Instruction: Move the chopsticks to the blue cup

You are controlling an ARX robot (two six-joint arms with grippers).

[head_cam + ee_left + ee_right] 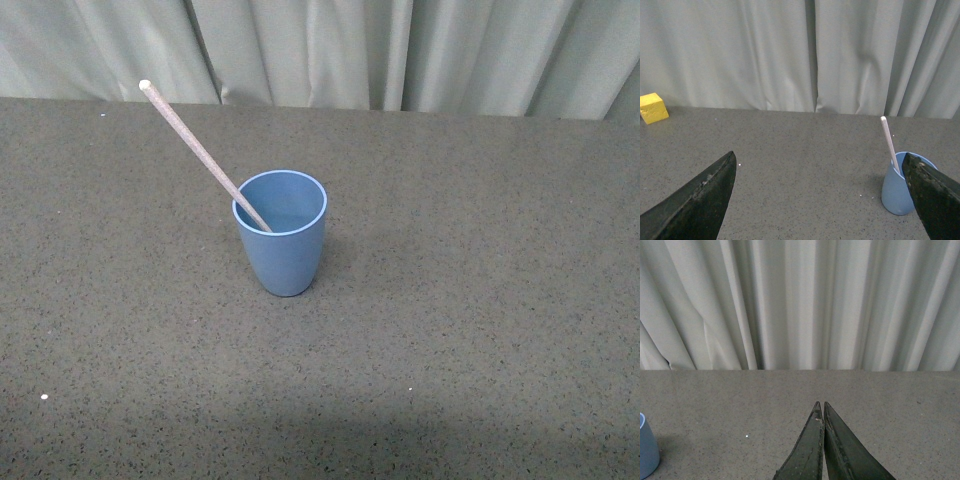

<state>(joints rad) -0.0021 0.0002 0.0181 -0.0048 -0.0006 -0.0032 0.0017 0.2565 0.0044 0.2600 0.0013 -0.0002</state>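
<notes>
Front view shows me the blue cup [282, 235] upright on the counter [480, 330], chopsticks [195, 145] leaning inside. My left claw [822, 200] gapes wide and empty near it; my right claw [821, 440] is pinched closed, empty.

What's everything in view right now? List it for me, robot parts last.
blue cup: one, light blue, upright on the table near the middle of the front view.
chopsticks: one stick, pale pinkish-tan, lower end inside the cup, leaning on its rim, upper end tilted up and to the left in the front view.
yellow block: one, yellow, on the table near the curtain, seen only in the left wrist view.
table: one, dark grey speckled surface.
curtain: pale grey-green, pleated, behind the table.
left gripper: dark fingers wide apart, empty, cup beside one finger.
right gripper: dark fingers pressed together, nothing between them.
</notes>
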